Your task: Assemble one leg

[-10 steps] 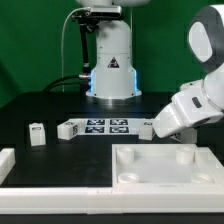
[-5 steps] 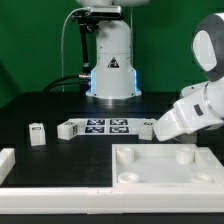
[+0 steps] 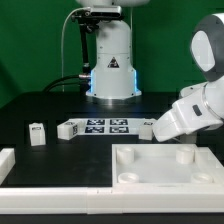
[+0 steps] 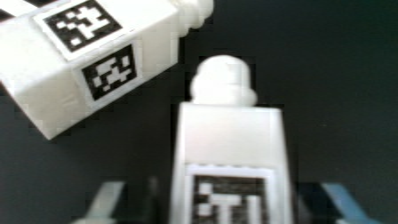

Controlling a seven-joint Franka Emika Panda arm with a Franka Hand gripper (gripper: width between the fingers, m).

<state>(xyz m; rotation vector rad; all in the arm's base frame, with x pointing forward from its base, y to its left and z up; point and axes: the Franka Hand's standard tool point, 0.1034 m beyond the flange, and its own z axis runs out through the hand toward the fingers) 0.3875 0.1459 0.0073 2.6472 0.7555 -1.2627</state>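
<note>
There's the small white plastic peg-like leg [image 4: 231, 140], tag up, lying on the dark bench [image 3: 40, 108] near the marker board [image 3: 95, 127]. The fingers [image 4: 111, 203] straddle it, part-open, a dark gap either side, gripping nothing.

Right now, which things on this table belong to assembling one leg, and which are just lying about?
Job in hand:
- the leg, between the fingers of the gripper
- the square panel with corner sockets, probably where it goes

Lying about:
- the marker board
- a small tagged block
- the border rail
</note>
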